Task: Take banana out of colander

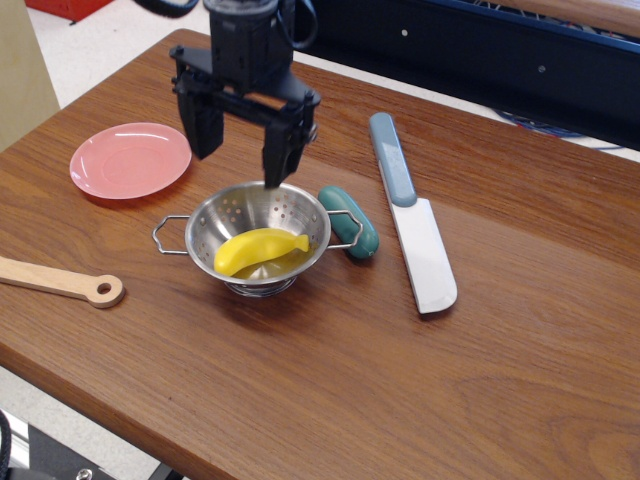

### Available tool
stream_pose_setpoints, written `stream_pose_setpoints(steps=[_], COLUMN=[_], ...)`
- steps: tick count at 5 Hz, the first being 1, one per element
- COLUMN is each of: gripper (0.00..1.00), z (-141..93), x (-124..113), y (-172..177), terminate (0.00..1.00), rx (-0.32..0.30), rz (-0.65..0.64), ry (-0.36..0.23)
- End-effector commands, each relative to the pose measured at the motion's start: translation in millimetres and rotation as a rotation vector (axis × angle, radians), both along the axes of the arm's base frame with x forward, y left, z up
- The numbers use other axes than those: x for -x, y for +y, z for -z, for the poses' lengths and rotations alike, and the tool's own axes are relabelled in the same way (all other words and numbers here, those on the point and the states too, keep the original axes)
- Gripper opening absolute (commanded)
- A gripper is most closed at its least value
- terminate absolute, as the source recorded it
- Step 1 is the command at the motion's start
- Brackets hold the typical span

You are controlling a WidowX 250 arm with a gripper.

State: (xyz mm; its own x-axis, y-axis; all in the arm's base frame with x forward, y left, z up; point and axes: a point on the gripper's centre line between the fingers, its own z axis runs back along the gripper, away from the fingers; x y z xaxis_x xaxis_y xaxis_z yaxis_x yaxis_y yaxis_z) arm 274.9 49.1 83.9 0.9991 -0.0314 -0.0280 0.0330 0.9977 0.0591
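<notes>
The yellow banana (260, 249) lies inside the shiny steel colander (228, 213), across its near side, tip pointing right. The colander stands on the wooden table with wire loop handles left and right. My black gripper (240, 168) hangs open and empty just above the colander's far rim, one finger to the left and one (279, 160) over the rim. It does not touch the banana.
A dark green pickle toy (349, 221) lies against the colander's right handle. A knife with a blue-grey handle (410, 211) lies to the right. A pink plate (130, 159) sits at the left, a wooden spoon handle (62, 281) at the front left.
</notes>
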Motion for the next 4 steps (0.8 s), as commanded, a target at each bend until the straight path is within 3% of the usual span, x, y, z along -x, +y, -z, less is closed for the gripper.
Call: stream_pose_setpoints(steps=[1, 4], gripper=[1.00, 1.00], z=[7, 23], x=[0, -4], y=[-6, -15], terminate=[0.00, 0.00], rx=[0.016, 0.089], rz=[0.110, 0.134], ry=[-0.067, -0.057])
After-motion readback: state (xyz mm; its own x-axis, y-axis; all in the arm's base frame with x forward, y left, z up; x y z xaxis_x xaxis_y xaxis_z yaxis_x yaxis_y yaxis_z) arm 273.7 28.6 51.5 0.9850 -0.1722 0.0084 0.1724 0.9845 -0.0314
